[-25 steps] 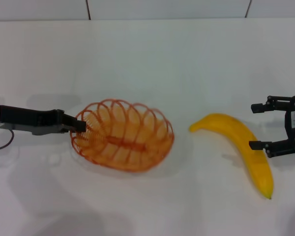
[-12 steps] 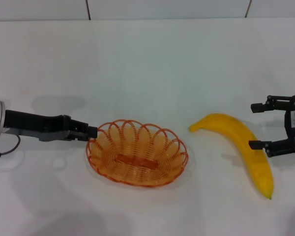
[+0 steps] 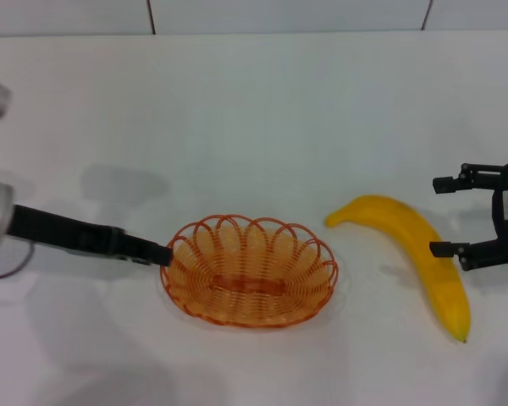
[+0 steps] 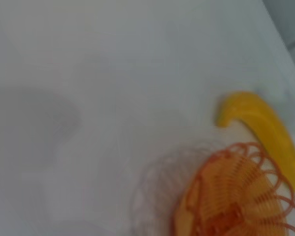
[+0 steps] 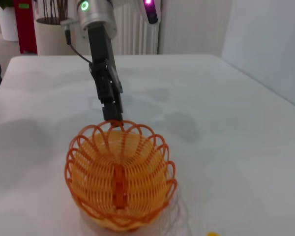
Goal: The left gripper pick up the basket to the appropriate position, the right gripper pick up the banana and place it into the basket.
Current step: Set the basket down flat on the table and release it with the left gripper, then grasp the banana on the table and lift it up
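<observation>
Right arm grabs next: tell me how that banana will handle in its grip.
The banana looks smooth-skinned, so it may slip in the right pincer. Being curved and lying flat, it probably pivots rather than rolls. It is likely soft; a hard squeeze could bruise it.

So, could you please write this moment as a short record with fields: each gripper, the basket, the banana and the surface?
left gripper: at the basket's rim on the robot's left side, part open
basket: orange, woven, upright on the table, nothing inside
banana: lying on the table to the basket's right, apart from it
right gripper: open, beside the banana's right side, not holding it
table: white
</observation>
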`<state>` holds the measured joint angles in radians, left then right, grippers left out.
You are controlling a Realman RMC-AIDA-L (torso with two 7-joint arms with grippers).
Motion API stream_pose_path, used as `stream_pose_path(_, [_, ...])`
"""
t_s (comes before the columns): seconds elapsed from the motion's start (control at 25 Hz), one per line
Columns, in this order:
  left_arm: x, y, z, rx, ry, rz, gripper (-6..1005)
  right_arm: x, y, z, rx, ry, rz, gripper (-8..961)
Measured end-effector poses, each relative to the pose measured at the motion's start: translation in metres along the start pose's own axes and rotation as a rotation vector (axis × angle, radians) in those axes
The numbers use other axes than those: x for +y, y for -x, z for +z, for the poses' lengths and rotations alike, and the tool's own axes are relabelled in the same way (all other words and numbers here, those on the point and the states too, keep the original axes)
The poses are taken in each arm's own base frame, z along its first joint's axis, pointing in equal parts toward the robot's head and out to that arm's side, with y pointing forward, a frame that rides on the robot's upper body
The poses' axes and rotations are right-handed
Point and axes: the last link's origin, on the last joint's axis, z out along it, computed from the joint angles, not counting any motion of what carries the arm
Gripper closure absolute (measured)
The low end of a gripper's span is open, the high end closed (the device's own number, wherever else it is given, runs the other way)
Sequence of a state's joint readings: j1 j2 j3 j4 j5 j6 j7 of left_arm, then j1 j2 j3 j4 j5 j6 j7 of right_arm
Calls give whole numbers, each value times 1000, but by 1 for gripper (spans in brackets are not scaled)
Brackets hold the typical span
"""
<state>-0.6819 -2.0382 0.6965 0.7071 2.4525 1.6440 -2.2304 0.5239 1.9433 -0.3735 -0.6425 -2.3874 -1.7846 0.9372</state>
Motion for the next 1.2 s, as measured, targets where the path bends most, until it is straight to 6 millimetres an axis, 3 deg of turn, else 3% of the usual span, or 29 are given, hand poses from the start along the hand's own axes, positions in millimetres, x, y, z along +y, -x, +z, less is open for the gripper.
stream_pose_path(0.12, [-2,4,-25,93,-18,84,637,-1,4,-4,-31,-8,-8,70])
stream_pose_path(0.28, [5,20,-56,220,3,287,441,-2,8,-9,-68,-31,-14,70])
stream_pose_path(0.4, [7,31,-63,265,-4,471,294,-1,6,-13,-80,-51,-8,70])
stream_pose_path(0.44, [5,35,-64,271,-13,525,245,-1,6,-13,-84,-54,-8,70])
stream_pose_path(0.64, [-10,64,-58,263,-86,770,239,-2,8,-14,-104,-64,-8,70])
stream_pose_path(0.88, [-30,86,-38,213,-114,783,231,-2,10,-14,-124,-69,-11,70])
stream_pose_path(1.2, [-29,89,-29,227,-97,851,230,1,7,-17,-122,-80,25,71])
